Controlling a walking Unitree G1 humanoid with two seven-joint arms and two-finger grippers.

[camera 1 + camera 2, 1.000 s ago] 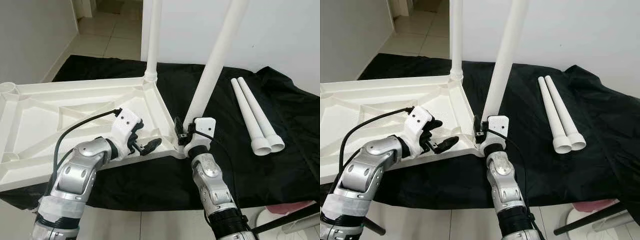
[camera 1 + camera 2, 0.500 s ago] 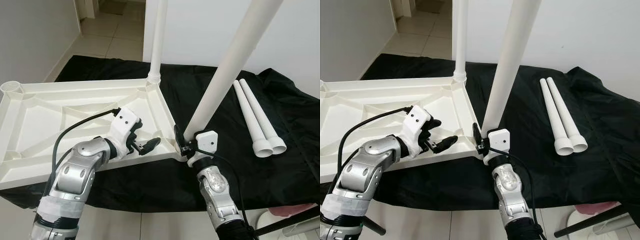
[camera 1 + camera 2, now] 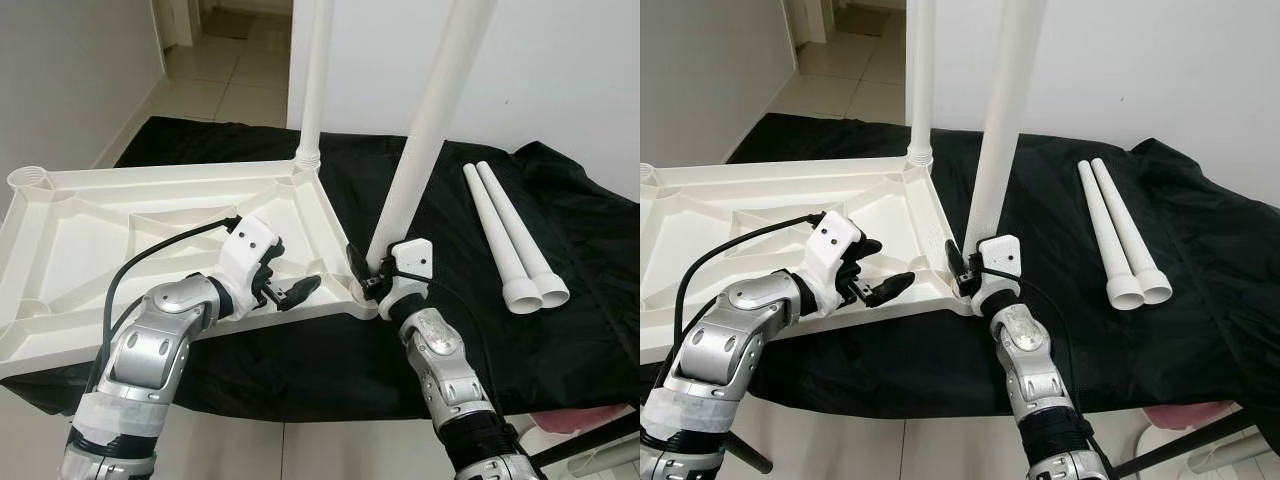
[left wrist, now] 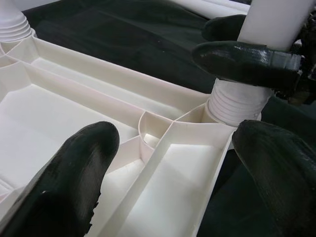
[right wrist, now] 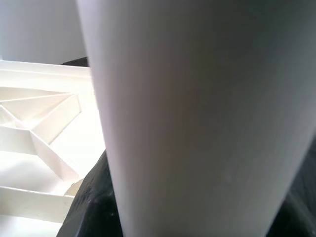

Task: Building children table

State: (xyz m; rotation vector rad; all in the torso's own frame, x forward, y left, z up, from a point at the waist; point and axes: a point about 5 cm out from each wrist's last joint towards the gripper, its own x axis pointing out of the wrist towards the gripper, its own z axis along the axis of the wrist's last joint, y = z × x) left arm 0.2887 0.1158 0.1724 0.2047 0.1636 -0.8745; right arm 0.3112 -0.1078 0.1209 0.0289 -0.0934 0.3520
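Right gripper (image 3: 364, 277): fingers clamping the leg (image 3: 425, 130) just above its threaded foot.
Left gripper (image 3: 285, 290): fingers spread, held above the tabletop (image 3: 90, 240) rim.
Leg: standing in the near corner socket.
Risk: tilting could cross-thread it.

A black cloth (image 3: 300, 360) drapes the work surface before me. Beyond the cloth lie pale floor tiles (image 3: 215, 75); a white wall (image 3: 560, 70) rises behind the cloth.

The 2 upright legs (image 3: 430, 130) (image 3: 315, 80) run past the top edge, their upper ends unseen.
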